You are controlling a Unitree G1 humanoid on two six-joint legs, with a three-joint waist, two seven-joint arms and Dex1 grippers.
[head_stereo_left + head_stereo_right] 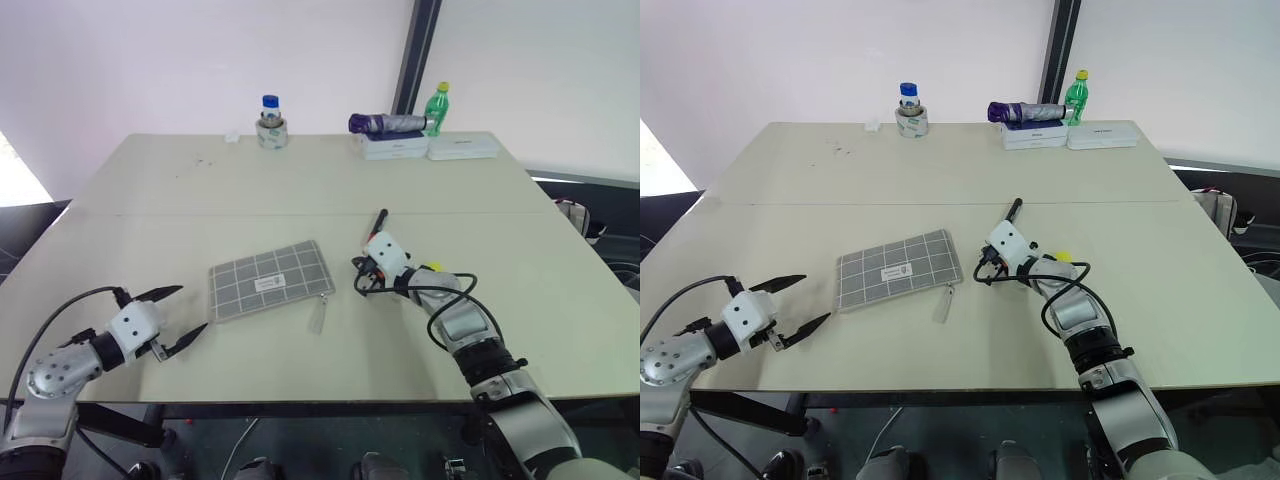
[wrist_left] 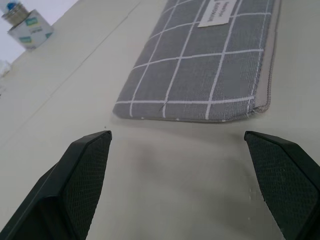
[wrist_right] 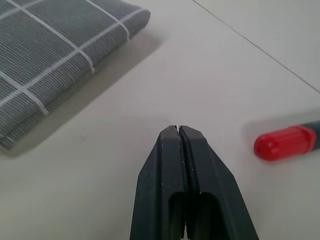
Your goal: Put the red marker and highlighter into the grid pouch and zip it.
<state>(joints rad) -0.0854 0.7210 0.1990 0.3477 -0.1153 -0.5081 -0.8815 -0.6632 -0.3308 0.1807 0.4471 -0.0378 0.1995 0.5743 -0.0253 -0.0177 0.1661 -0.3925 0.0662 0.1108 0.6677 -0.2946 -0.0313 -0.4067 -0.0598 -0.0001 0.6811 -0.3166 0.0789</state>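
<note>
The grid pouch lies flat near the table's middle, grey with white lines, a white label on top and its zipper pull hanging off the near right corner. My left gripper is open just left of the pouch, level with its short edge. My right gripper is shut and empty, low over the table between the pouch and the red marker. The marker's red end lies just beside the fingertips, and its black barrel points away from me. The yellow highlighter peeks out behind my right wrist.
At the far edge stand a blue-capped bottle inside a tape roll, a folded purple umbrella on white boxes, and a green bottle. A seam crosses the table behind the pouch.
</note>
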